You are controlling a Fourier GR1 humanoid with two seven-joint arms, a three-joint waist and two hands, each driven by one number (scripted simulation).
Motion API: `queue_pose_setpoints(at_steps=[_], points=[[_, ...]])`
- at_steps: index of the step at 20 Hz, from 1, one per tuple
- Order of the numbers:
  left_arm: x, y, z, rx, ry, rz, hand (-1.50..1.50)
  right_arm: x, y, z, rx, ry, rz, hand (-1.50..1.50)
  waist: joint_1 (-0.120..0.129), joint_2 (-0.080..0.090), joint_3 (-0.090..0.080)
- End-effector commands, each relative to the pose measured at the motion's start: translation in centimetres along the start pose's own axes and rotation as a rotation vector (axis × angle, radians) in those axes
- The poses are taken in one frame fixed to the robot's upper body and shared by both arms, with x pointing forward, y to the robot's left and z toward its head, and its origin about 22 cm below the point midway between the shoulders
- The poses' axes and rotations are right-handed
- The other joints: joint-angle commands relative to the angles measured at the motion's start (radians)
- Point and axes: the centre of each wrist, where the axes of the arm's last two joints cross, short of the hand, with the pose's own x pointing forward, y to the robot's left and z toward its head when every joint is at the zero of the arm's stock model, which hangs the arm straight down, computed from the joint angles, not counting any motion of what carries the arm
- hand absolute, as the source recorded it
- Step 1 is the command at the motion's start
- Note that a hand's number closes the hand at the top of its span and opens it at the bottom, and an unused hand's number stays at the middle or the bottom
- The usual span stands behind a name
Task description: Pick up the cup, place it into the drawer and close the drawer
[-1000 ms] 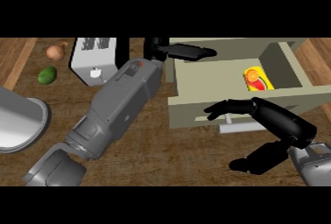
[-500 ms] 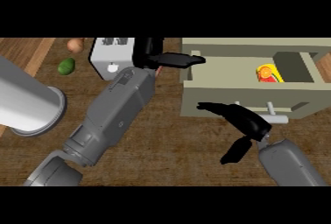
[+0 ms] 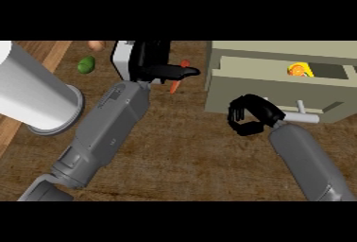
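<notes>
yellow cup point(image 3: 300, 70) (in drawer point(image 3: 279, 94)), right hand point(image 3: 251, 115) below

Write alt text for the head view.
The right robot hand, fingers curled and holding nothing, sits at the front of an open drawer with a yellow cup inside. The left robot hand is up by a white appliance.

Single head view, looking steeply down at the table point(image 3: 181, 142) from close above; both forearms enter from the lower edge and fill much of the frame. Drawer point(image 3: 279, 92) sits upper right, a grey cylinder point(image 3: 35, 94) at the left edge. No second view, so nothing is shared.
</notes>
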Motion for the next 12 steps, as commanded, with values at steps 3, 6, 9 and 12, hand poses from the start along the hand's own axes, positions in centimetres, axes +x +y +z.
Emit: queue_pose_setpoints(at_steps=[3,6,9,12], points=[[0.7,3.4,0.9,0.003,-0.005,0.025,-1.50,-1.8,-5.0,-0.3,-0.184,-0.029,-0.046,1.50,0.032,0.006,0.003],[-0.6,4.0,2.4,-0.025,0.009,0.018,-1.50,-0.7,-9.1,-0.6,-0.269,-0.021,-0.052,1.50,0.065,0.021,0.003],[0.8,5.1,1.6,-0.045,0.009,0.013,-1.50,-1.1,-10.8,-0.1,-0.332,0.012,-0.061,1.50,0.067,0.024,0.003],[0.6,4.5,1.8,-0.055,0.013,0.014,-1.50,-0.2,-12.7,-0.1,-0.357,0.014,-0.091,1.50,0.085,0.028,0.003]])
